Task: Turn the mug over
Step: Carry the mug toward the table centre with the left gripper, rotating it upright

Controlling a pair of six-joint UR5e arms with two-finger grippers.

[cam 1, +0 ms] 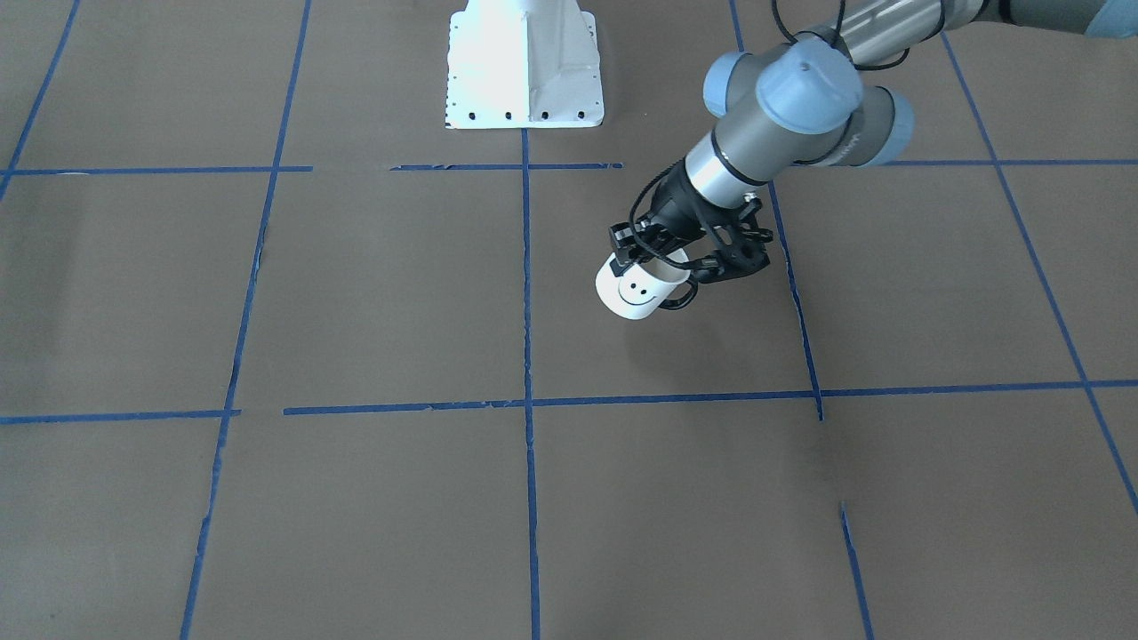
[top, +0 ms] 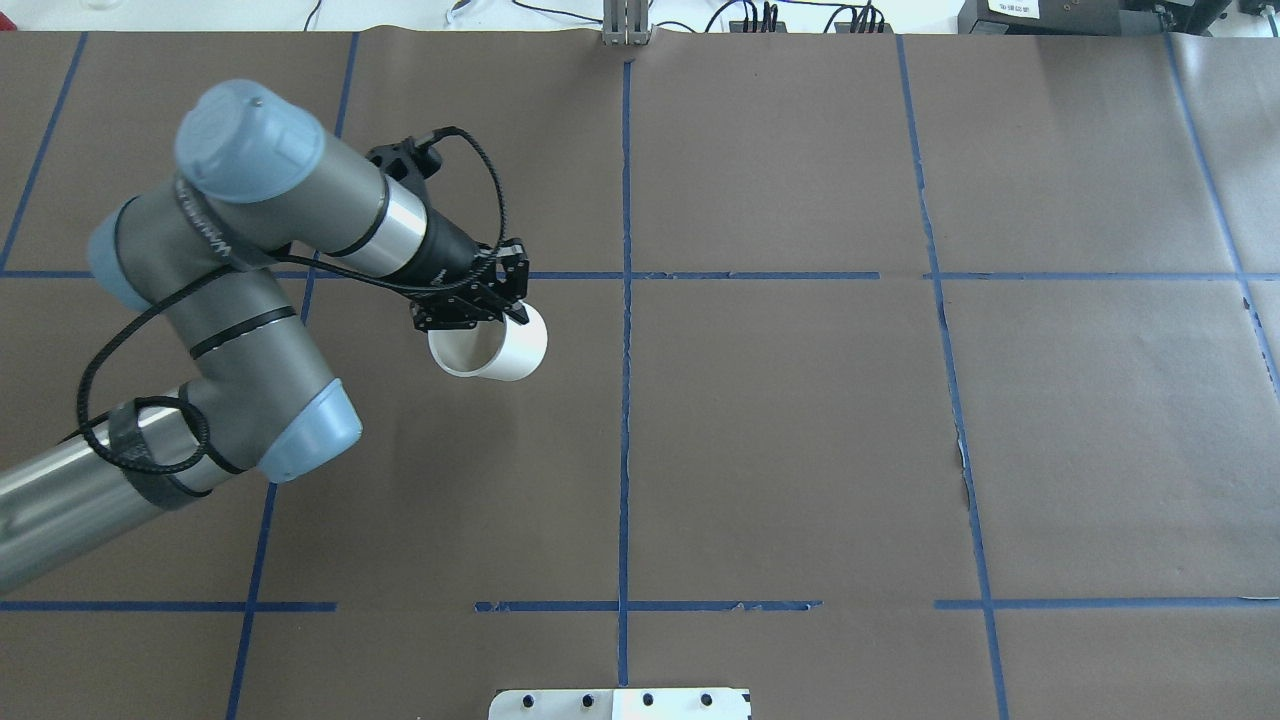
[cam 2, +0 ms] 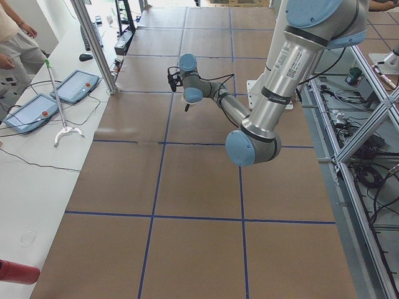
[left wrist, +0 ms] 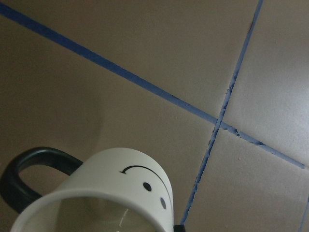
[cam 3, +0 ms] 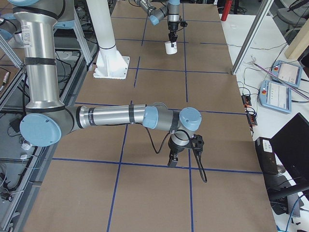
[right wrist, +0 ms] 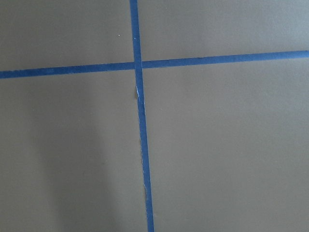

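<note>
The white mug [cam 1: 637, 291] with a black smiley face and a black loop handle hangs tilted above the brown table. My left gripper [cam 1: 655, 256] is shut on its rim from above, one finger inside the mouth. In the overhead view the mug [top: 492, 348] shows its open mouth below the left gripper [top: 497, 308]. The left wrist view shows the mug [left wrist: 120, 191] close up, its handle at the left and the table well below it. My right gripper [cam 3: 181, 155] points down over the table's other end and shows only in the exterior right view; it is open.
Blue tape lines [cam 1: 526, 293] divide the brown table paper into squares. The white robot base plate [cam 1: 524, 76] stands at the robot's edge of the table. Control tablets [cam 2: 77, 85] lie on a side bench beyond the table.
</note>
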